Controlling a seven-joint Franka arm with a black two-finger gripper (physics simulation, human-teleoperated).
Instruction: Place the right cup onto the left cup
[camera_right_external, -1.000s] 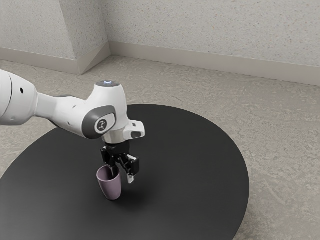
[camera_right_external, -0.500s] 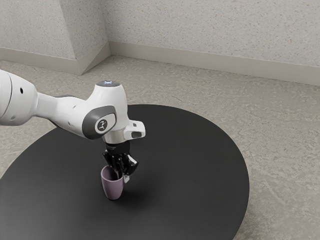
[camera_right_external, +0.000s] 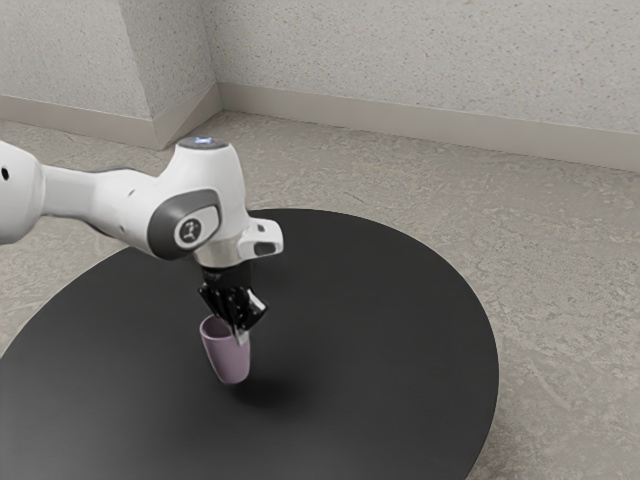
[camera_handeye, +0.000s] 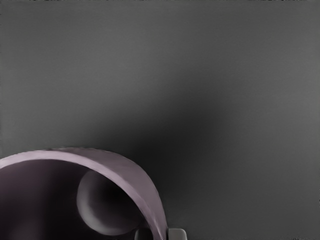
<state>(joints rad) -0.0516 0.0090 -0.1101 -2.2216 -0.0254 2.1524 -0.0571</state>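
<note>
In the exterior view my gripper (camera_right_external: 239, 328) is shut on the near-side wall of a pinkish-purple cup (camera_right_external: 229, 358), one finger inside the rim and one outside. The cup hangs slightly tilted, its base above the tabletop and a dark shadow beneath it. The wrist view has the cup (camera_handeye: 145, 195) with its round opening and inner bottom in sight, and the gripper (camera_handeye: 161, 234) pinching its rim from both sides. I see one cup; a second one cannot be made out.
A round black table (camera_right_external: 400, 340) extends around the cup and under the arm. Speckled grey floor (camera_right_external: 560, 260) and a pale wall (camera_right_external: 420, 60) lie beyond its edge.
The fingers have closed on the cup's wall. Hand and cup have since risen off the table, and the arm has shifted slightly toward the exterior view's left.
</note>
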